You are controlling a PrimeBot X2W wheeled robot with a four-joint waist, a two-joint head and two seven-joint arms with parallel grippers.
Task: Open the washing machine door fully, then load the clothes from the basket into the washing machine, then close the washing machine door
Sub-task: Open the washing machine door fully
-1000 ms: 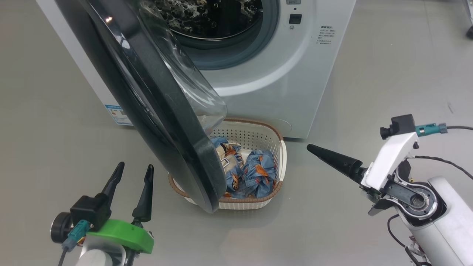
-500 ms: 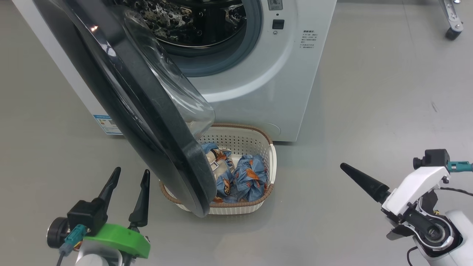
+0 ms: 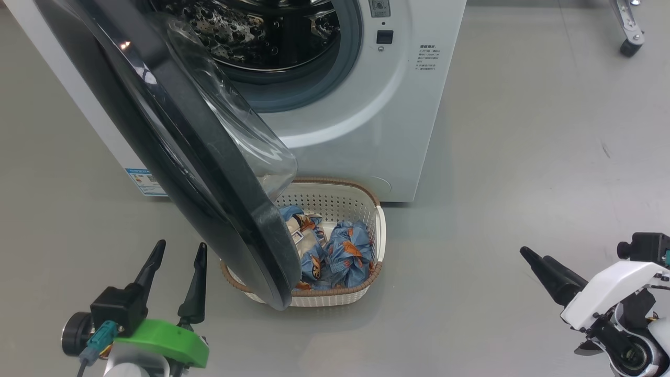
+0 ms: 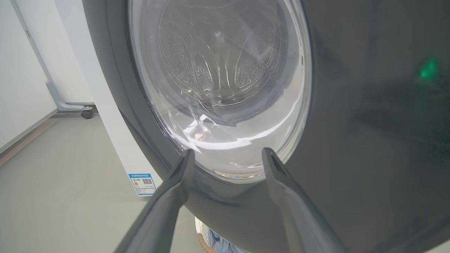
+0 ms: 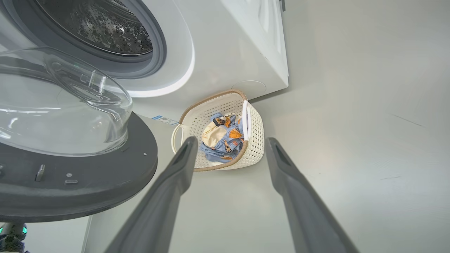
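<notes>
1. Since one second ago, the right gripper (image 3: 534, 256) has drawn back from the basket (image 3: 335, 201) toward the lower right of the head view. The whole head picture has shifted as well, so the camera also moved.
2. The two dark fingers of the right gripper stand wide apart and hold nothing. In the right wrist view they point toward the basket, well apart from it.
3. The left gripper (image 3: 180, 245) is spread wide too and is empty. It is at the lower left of the head view, near the lower edge of the washing machine door (image 3: 209, 173).
4. In the left wrist view its fingers point at the outer face of the door, below the glass window (image 4: 218, 70).
5. The door is swung out from the washing machine (image 3: 366, 131) and hides the left part of the basket in the head view.
6. The basket stands on the grey floor (image 3: 523, 157), just in front of the machine.
7. The clothes (image 3: 340, 254) lie crumpled inside the basket.
8. The steel drum (image 3: 246, 26) is open to view.
</notes>
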